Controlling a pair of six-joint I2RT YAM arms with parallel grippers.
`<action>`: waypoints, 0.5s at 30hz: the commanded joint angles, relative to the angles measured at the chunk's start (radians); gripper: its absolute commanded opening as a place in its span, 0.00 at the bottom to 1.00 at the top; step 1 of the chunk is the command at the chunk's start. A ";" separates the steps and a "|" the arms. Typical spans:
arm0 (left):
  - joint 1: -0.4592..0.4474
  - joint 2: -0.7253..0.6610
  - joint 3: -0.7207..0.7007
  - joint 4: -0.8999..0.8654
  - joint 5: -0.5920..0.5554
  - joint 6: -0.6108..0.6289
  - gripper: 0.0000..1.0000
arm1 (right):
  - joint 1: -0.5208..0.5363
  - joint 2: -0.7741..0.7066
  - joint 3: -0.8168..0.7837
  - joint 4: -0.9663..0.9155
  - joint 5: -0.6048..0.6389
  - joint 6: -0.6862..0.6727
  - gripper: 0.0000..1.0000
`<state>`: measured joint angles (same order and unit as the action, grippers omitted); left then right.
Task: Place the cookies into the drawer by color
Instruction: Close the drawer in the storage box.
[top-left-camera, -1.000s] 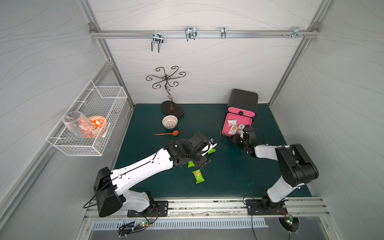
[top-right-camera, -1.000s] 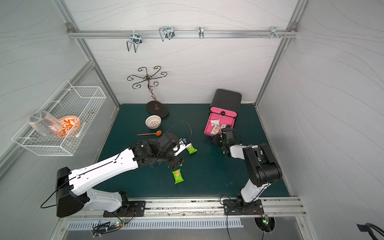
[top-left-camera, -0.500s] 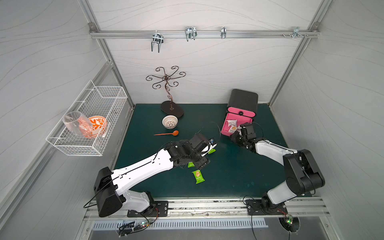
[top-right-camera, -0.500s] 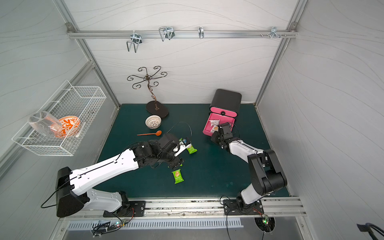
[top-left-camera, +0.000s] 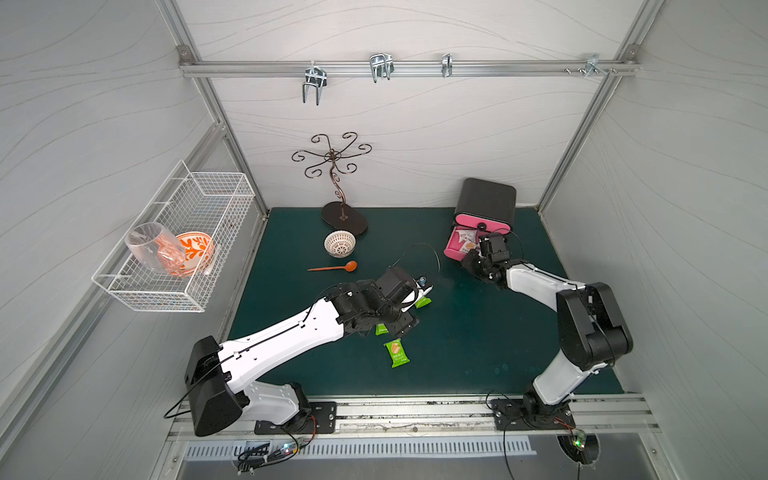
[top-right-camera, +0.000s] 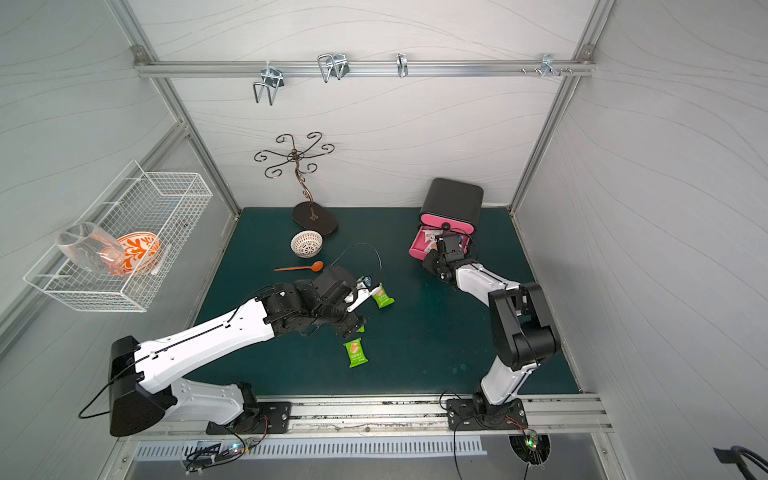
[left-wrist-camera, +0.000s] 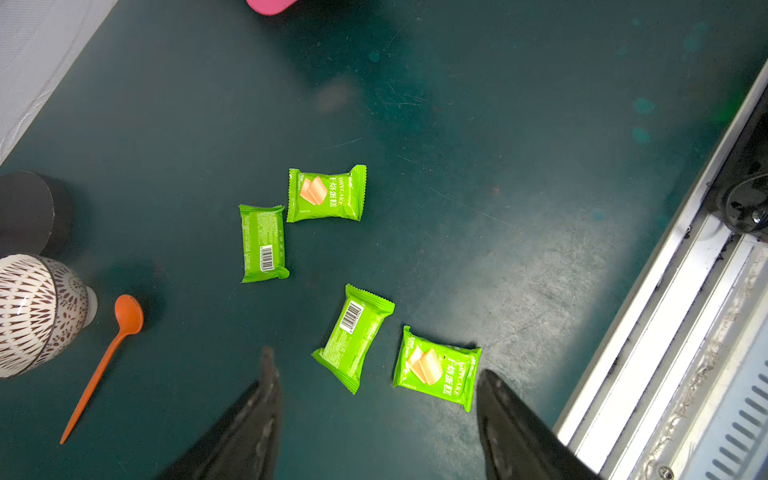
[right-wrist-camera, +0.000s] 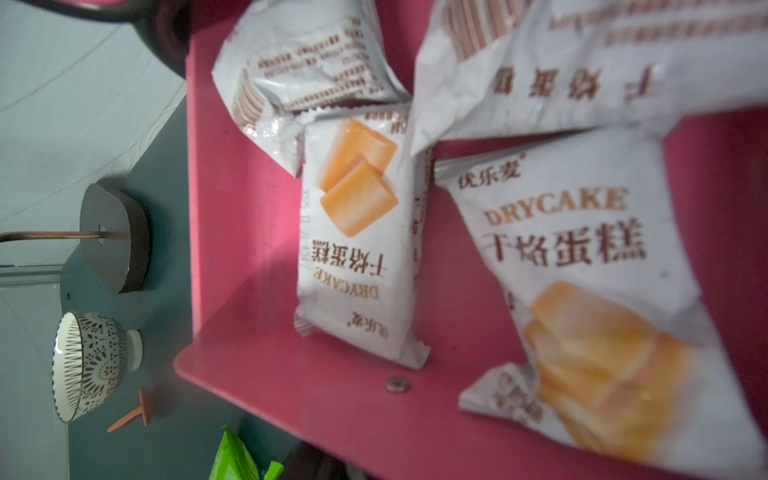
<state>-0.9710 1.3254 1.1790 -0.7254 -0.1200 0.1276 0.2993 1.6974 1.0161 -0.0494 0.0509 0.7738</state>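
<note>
Found left hand (left-wrist-camera: 376, 365) spread, empty; green cookie packets (left-wrist-camera: 436, 368) just ahead. Noted right hand (top-left-camera: 478, 250) at pink drawer (right-wrist-camera: 249, 208) of white packets (right-wrist-camera: 361, 232); could not tell grip. Judged packets light, slippery, crushable; advised mid-body pinch.

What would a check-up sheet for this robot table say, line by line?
Surface: dark green mat, scuffed and worn.
Job's things: four green packets lie loose on the mat; white packets lie in the open pink drawer.
Clutter: patterned bowl, orange spoon, curly metal stand.
End effectors: left end effector is open and empty above the green packets; right end effector is at the drawer, jaws hidden.
Cables: black cable loops above the left wrist; loose wires sit at the front rail.
Surroundings: wall basket holds a glass and an orange bowl; hooks hang empty.
</note>
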 joint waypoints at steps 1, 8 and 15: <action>-0.005 -0.020 -0.001 0.040 -0.004 0.006 0.75 | -0.038 0.026 0.066 0.023 0.055 -0.012 0.36; -0.005 -0.020 -0.002 0.036 -0.005 0.002 0.75 | -0.066 0.043 0.118 0.010 0.012 -0.064 0.46; -0.005 -0.009 0.005 0.035 -0.007 0.001 0.75 | -0.066 -0.094 0.047 -0.012 -0.080 -0.083 0.69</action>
<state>-0.9710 1.3247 1.1751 -0.7254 -0.1207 0.1276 0.2329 1.6974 1.0904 -0.0444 0.0158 0.7086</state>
